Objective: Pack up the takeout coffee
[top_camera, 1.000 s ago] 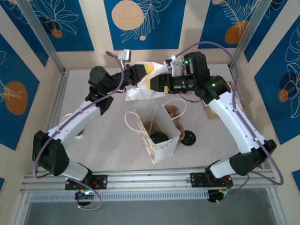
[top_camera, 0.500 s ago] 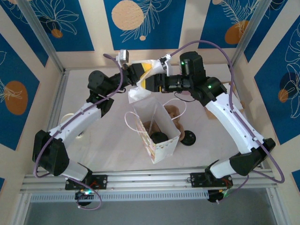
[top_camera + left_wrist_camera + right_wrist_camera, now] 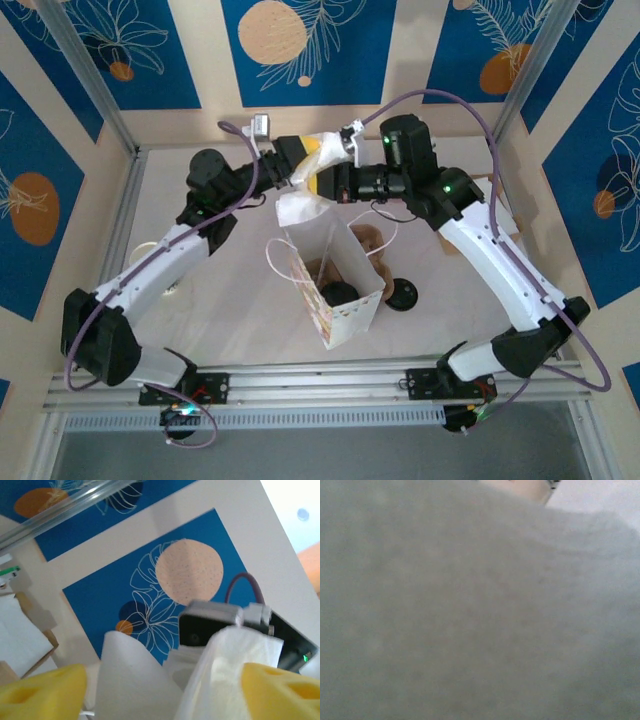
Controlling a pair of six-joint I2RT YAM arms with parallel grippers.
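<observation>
The takeout coffee (image 3: 340,293) stands inside the open paper bag (image 3: 346,320) at mid-table, its round black lid facing up. Behind the bag, both grippers meet in the air at a white napkin (image 3: 298,206). My left gripper (image 3: 303,153) is open: in its wrist view the yellow fingers (image 3: 45,690) stand wide apart with the napkin (image 3: 130,680) lying loosely between them. My right gripper (image 3: 322,183) is shut on the napkin, and the napkin's grey-white sheet (image 3: 480,610) covers its wrist view.
A loose flat black lid (image 3: 403,293) lies on the table just right of the bag. Brown paper items (image 3: 370,238) sit in and behind the bag. The bag's white handles (image 3: 275,262) stick out. Metal frame posts (image 3: 100,95) and walls close the back.
My left gripper has opened off the napkin while my right gripper has shut on it. Both wrists shifted a little left.
</observation>
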